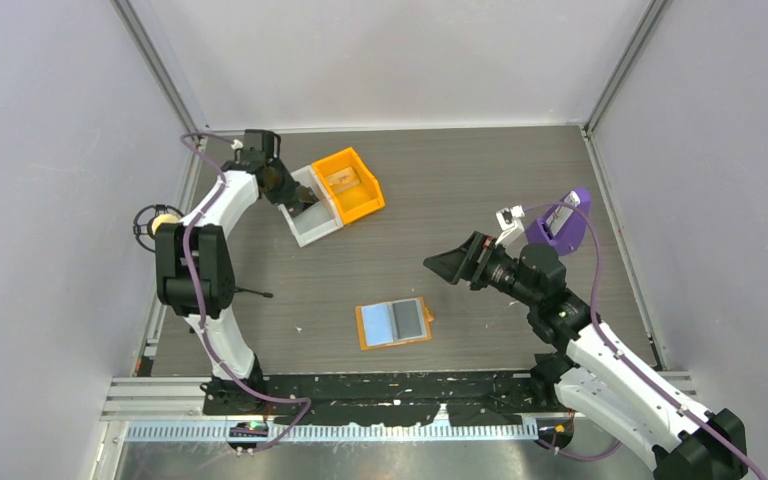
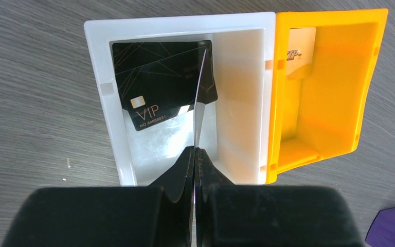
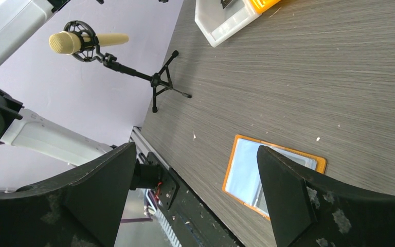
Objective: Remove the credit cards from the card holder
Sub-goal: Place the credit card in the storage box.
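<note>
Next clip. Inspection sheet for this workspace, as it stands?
Surface: grey wood-grain table, a few pale specks.
Job's things: card holder open, flat; black card in white bin; pale card in orange bin.
Clutter: purple stand; microphone on tripod.
Grippers: left gripper shut on thin card, edge-on, over white bin; right gripper open, empty.
Cables: purple cables along both arms.
Surroundings: plain pale walls.
</note>
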{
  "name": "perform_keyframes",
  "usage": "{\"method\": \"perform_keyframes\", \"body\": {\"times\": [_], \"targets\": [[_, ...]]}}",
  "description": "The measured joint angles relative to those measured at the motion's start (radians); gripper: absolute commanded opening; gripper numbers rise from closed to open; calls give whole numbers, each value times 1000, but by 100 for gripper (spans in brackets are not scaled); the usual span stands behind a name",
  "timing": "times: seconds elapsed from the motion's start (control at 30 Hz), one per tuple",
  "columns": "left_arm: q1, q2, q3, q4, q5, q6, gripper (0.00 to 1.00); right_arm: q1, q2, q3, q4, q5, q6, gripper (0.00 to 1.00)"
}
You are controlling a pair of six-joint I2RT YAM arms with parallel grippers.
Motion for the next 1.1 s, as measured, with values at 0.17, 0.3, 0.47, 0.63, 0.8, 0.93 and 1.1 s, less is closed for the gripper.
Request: {"method": "perform_keyframes", "body": {"times": [0.17,0.3,0.47,0.63,0.8,0.93,1.1], "targets": [[0,24,41,-12,2,0,2,-3,46,12,0,-4,-18,96],[2,38,48,-15,2,0,3,-5,54,12,-3,-4,-23,96],[2,83,99,-50,-5,1,4,-10,54,12,-5,-4,-32,96],[2,88,105,-68,-33,1,10,-14,53,12,-15,-3,-37,96],[2,93,119,-97,-66,12,20,-16,53,12,-38,-3,-46,96],[2,95,133,-120,-84,21,24,-17,43,12,-56,-3,-48,96],[2,103,197,-155,-93,42,26,-21,27,12,-61,-3,-53,96]]}}
